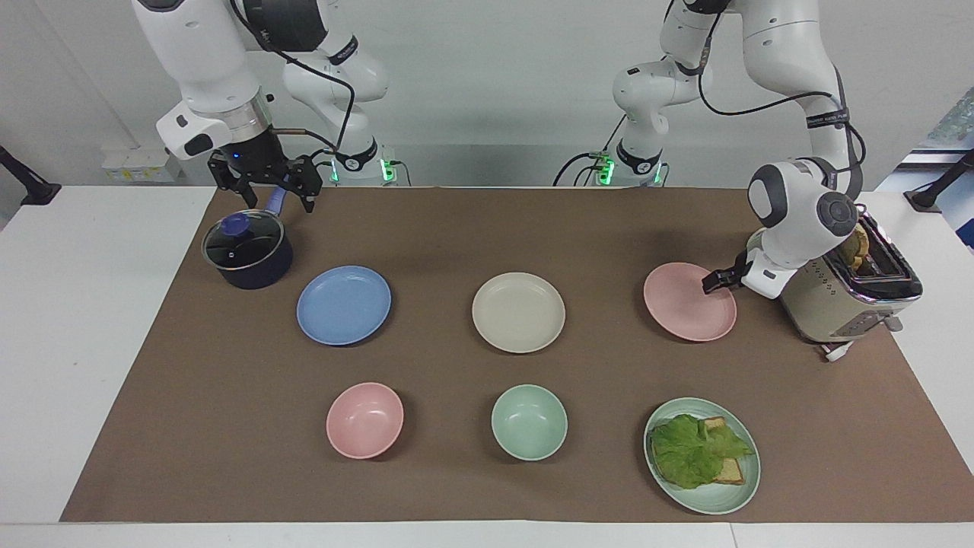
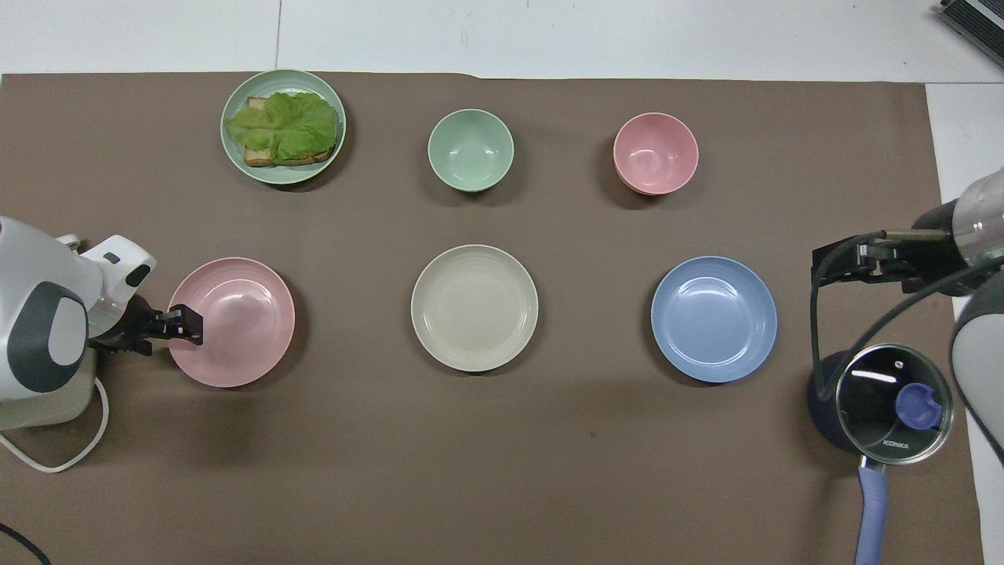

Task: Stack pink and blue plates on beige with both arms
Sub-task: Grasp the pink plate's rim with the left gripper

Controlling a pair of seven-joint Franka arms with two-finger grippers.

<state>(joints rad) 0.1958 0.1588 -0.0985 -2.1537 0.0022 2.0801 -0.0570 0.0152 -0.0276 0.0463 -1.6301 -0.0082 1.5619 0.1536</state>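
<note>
The pale pink plate (image 1: 685,306) (image 2: 239,322) lies toward the left arm's end of the table, the beige plate (image 1: 518,312) (image 2: 474,308) in the middle, and the blue plate (image 1: 344,304) (image 2: 714,319) toward the right arm's end. My left gripper (image 1: 712,281) (image 2: 187,326) is down at the pink plate's rim, on the side beside the toaster. The plate rests flat on the mat. My right gripper (image 1: 266,190) (image 2: 835,263) hangs open near the saucepan and holds nothing; that arm waits.
A beige toaster (image 1: 833,308) (image 2: 39,388) stands close beside the left arm's wrist. A lidded dark saucepan (image 1: 247,247) (image 2: 890,408) sits beside the blue plate. Farther from the robots are a pink bowl (image 1: 365,420), a green bowl (image 1: 529,422) and a green plate (image 1: 711,504) with a lettuce sandwich.
</note>
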